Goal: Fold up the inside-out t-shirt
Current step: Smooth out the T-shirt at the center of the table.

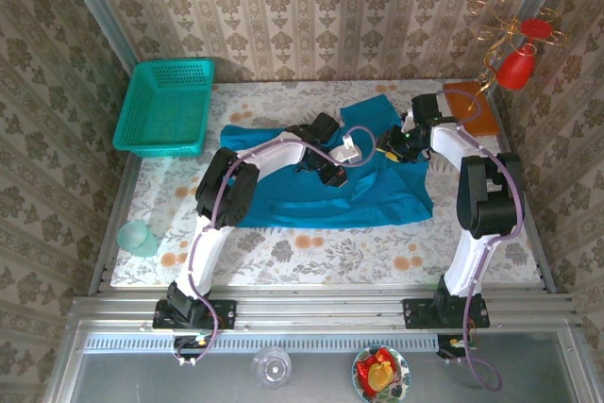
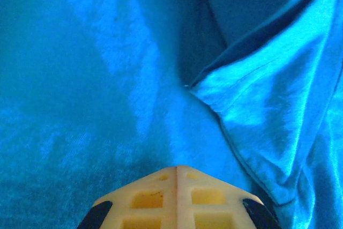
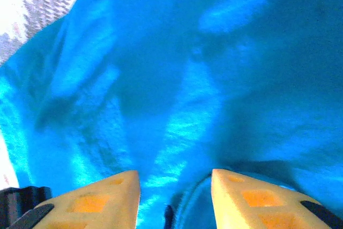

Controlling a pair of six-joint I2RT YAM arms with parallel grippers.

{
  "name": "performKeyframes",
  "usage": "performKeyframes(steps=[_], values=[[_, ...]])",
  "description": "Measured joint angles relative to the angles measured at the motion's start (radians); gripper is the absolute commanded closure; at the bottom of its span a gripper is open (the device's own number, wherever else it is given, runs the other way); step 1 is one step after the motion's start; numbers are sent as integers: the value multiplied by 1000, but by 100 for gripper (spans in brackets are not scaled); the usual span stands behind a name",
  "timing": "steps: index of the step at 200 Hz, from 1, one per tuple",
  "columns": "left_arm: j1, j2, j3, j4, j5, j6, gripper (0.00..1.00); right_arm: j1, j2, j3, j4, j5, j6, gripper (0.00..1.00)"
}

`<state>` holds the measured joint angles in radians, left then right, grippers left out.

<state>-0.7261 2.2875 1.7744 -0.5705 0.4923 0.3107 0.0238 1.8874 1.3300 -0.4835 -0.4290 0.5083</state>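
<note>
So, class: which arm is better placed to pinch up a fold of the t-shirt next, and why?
Probably the right. The right gripper stands open just above the t-shirt, cloth apparently bunched between its jaws; the left gripper is shut and would have to open first.

the table [image 1: 311, 252] has a pale top with a floral pattern in orange and grey. a teal-blue t-shirt [image 1: 311, 200] lies spread across its middle and right part, rumpled, with one flap reaching toward the far edge. a turquoise-green mesh basket [image 1: 165, 106] sits at the far left corner, well apart from the shirt. a pale green translucent cup [image 1: 138, 238] stands at the left edge, nearer the front. a flat orange-brown board [image 1: 472, 106] lies at the far right corner, near the cloth.
</note>
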Motion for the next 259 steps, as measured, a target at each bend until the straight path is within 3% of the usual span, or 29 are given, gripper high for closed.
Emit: performKeyframes(steps=[28,47,121,154,180,197,239,259], values=[[2,-11,-28,29,11,-49,84,0,0,0,-66,50,-57,59],[2,-11,-25,48,31,-80,78,0,0,-2,-88,63,-74,59],[-35,51,150,20,54,-90,70,0,-77,-153,-90,51,-62,56],[-63,100,189,-9,69,-90,70,12,-168,-204,-45,-9,-13,47],[-66,108,190,-29,84,-90,75,39,-161,-211,-24,-29,23,46],[-60,108,188,-27,88,-90,76,59,-137,-211,-14,-31,39,50],[-60,95,116,-3,102,-96,74,80,-78,-204,-20,-5,45,70],[-50,88,95,12,138,-114,73,76,-78,-206,-32,29,41,87]])
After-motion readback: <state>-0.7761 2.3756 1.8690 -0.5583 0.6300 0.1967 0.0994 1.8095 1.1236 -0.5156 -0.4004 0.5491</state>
